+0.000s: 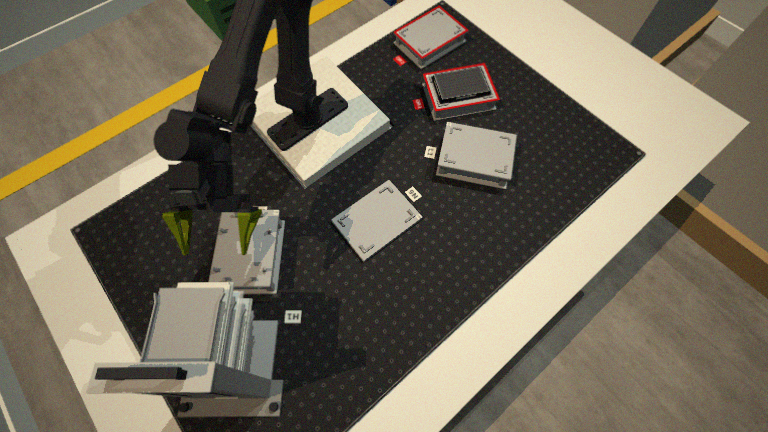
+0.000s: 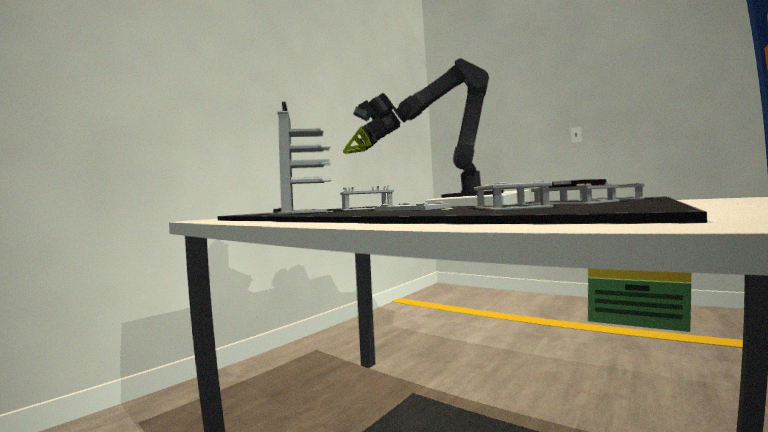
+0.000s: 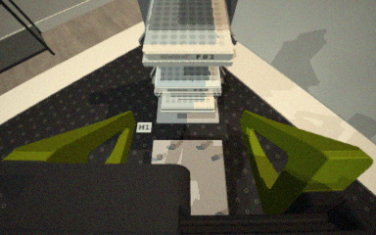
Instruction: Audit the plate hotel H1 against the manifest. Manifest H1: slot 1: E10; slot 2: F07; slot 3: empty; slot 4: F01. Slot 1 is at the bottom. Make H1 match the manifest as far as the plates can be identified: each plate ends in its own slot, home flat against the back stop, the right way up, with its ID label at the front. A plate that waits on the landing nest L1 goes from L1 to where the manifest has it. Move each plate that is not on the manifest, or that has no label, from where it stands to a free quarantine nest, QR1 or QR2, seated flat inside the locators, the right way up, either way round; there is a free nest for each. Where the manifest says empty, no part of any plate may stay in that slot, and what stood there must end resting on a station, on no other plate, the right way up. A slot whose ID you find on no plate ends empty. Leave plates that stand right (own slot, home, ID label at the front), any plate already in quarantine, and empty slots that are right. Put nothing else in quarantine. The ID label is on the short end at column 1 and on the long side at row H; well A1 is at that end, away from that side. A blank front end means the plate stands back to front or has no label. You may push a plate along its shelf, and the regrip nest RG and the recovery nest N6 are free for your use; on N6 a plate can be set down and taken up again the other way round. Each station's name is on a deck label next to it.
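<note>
The plate hotel H1 [image 1: 237,385] [image 2: 284,161] stands at the deck's near left corner, with its deck label [image 1: 292,316] [image 3: 143,127] beside it. In the wrist view I look down on its front. The top plate [image 3: 188,29] is pale with wells and has a front label [image 3: 205,57] that starts with F; the rest is blurred. Two more pale plates [image 3: 188,78] [image 3: 188,100] sit on shelves below it. My gripper [image 1: 212,229] [image 2: 353,146] [image 3: 187,117] is open and empty. It hangs in front of the hotel, above the regrip nest [image 1: 249,260] [image 3: 196,171].
A dark plate [image 1: 461,85] lies in one red-edged quarantine nest [image 1: 453,113]. The other quarantine nest [image 1: 430,34] is empty. The L1 nest [image 1: 476,152] and the N6 nest [image 1: 376,218] are empty. The arm's base [image 1: 305,121] stands on a white block behind them.
</note>
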Controlling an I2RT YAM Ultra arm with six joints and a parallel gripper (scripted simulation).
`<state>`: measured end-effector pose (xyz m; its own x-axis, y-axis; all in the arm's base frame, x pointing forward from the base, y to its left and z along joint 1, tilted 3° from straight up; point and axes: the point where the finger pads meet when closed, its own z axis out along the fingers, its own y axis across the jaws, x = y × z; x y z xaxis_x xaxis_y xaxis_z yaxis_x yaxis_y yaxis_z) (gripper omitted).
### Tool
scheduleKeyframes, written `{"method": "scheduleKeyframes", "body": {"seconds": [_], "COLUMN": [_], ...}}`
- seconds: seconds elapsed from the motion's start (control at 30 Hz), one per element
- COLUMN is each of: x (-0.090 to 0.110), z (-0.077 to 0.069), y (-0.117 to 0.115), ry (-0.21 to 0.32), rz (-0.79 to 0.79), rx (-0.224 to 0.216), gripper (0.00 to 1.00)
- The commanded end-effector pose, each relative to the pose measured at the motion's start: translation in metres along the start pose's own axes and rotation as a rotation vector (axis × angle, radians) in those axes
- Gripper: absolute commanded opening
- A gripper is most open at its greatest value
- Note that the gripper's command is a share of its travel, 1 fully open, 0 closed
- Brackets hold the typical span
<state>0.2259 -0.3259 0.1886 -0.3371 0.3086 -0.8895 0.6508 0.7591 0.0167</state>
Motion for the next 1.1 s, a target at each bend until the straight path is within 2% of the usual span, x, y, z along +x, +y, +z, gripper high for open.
{"method": "scheduleKeyframes", "body": {"seconds": [0.0,0.97,1.07], "x": [-0.0052,-0.0052,-0.0026], "z": [-0.0012,-0.0012,-0.0055], "y": [-0.0003,-0.0003,-0.0003], "ry": [-0.013,-0.013,-0.013], "rz": [-0.005,-0.005,-0.005], "rx": [0.002,0.002,0.002], "gripper": [1.0,1.0,1.0]}}
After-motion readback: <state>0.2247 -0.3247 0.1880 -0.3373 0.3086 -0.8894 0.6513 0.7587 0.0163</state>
